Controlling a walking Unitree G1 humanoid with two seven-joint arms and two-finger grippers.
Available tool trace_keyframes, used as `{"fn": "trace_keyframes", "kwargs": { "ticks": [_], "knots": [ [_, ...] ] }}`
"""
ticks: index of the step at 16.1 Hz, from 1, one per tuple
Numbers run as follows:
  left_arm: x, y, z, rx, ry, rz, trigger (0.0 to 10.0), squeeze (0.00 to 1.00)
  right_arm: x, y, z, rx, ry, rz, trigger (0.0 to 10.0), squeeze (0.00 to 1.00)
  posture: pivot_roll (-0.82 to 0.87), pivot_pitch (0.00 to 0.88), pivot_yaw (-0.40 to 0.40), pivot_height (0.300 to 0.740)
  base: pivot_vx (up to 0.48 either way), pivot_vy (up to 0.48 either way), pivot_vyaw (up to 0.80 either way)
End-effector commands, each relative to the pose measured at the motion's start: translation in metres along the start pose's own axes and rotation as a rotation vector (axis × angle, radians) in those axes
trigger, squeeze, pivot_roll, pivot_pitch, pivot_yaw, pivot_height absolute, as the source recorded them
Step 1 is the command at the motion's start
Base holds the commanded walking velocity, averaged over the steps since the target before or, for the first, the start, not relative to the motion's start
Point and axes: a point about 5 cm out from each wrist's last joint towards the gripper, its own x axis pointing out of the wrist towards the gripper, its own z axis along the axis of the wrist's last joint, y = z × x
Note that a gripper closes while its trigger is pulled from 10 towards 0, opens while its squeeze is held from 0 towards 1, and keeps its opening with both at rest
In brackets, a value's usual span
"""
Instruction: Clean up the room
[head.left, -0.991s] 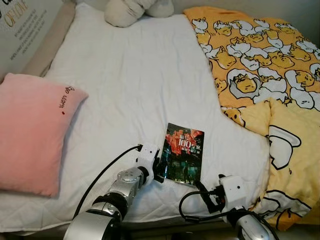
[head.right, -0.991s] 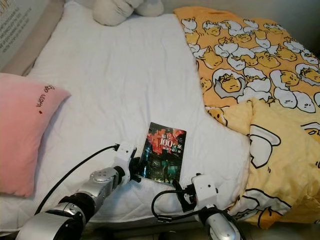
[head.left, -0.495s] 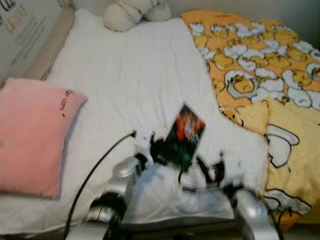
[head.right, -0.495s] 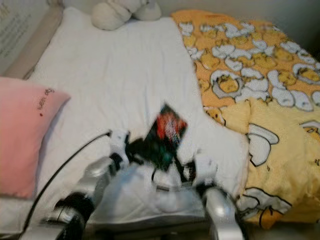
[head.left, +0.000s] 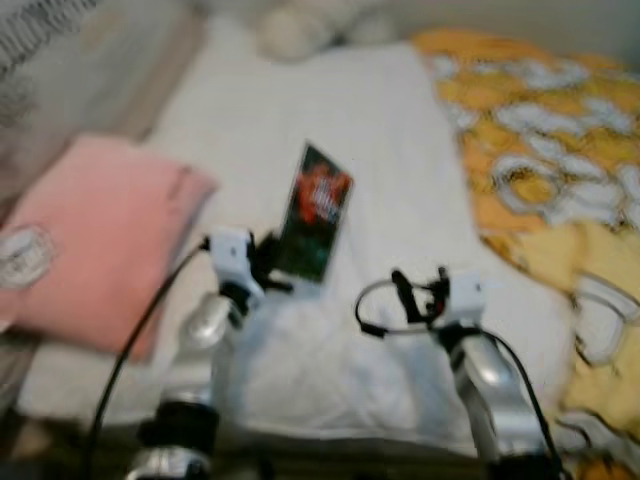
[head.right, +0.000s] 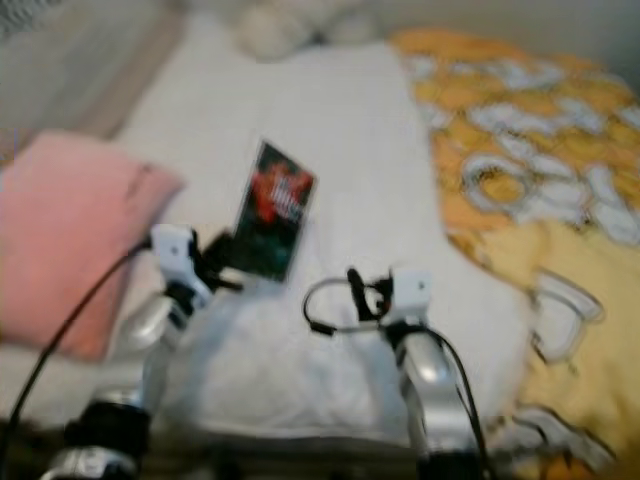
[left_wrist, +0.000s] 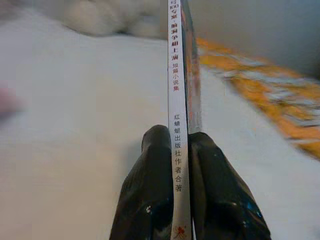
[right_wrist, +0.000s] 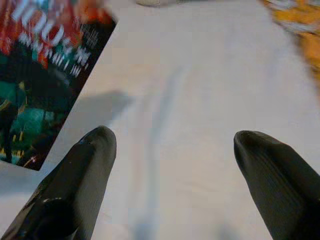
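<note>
Gripping the book (left_wrist: 178, 95) by its spine, left jaws (left_wrist: 179, 150) clamp; right jaws (right_wrist: 170, 150) gape.

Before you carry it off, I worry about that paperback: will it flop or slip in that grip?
Probably stiff enough: the paperback book stands upright without sagging, pinched at its spine by the left gripper. It looks thin, so likely light. The glossy cover might slip, since only a lower corner is held.

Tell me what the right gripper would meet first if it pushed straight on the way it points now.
Probably the white bedsheet: the right gripper, fingers open, points at bare sheet. The book in the left gripper lies off to one side, likely missed, though depth is unclear.
</note>
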Motion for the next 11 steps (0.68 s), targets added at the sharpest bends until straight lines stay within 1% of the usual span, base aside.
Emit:
{"fn": "trace_keyframes", "kwargs": {
  "ticks": [1,2,3,4,6,7,11],
  "knots": [
    [0.006,-0.004,0.008,0.049,-0.009,0.004,10.0,0.00,0.000,-0.003,-0.001,0.007,-0.007,-0.007,10.0,0.00,0.10,0.000,-0.042,0.740,0.000,0.000,0.71],
    [0.011,-0.012,0.014,0.074,-0.036,-0.051,10.0,0.00,0.000,-0.001,-0.005,0.018,0.004,-0.017,10.0,0.00,0.10,0.000,-0.042,0.740,0.000,0.000,0.44],
    [0.013,-0.017,0.014,0.125,-0.037,-0.097,10.0,0.00,0.000,0.001,-0.007,0.012,0.011,-0.016,10.0,0.00,0.10,0.000,-0.041,0.740,0.270,0.398,0.00],
    [0.014,-0.018,0.014,0.143,-0.034,-0.111,10.0,0.00,0.000,0.002,-0.008,0.005,0.011,-0.012,10.0,0.00,0.10,0.000,-0.041,0.740,0.270,0.398,0.00],
    [0.023,-0.025,0.012,0.162,-0.007,-0.206,10.0,0.00,-0.001,0.007,-0.009,-0.006,0.003,0.003,10.0,0.00,0.08,0.000,-0.033,0.740,0.302,0.373,0.00],
    [0.026,-0.026,0.012,0.175,0.004,-0.224,10.0,0.00,-0.001,0.007,-0.009,-0.007,0.003,0.005,10.0,0.00,0.07,0.000,-0.026,0.740,0.315,0.364,0.00],
    [0.034,-0.022,0.012,0.181,0.029,-0.213,10.0,0.00,-0.005,0.006,-0.012,-0.017,0.002,0.003,10.0,0.00,0.05,0.000,-0.014,0.740,0.314,0.364,0.00]
  ]
}}
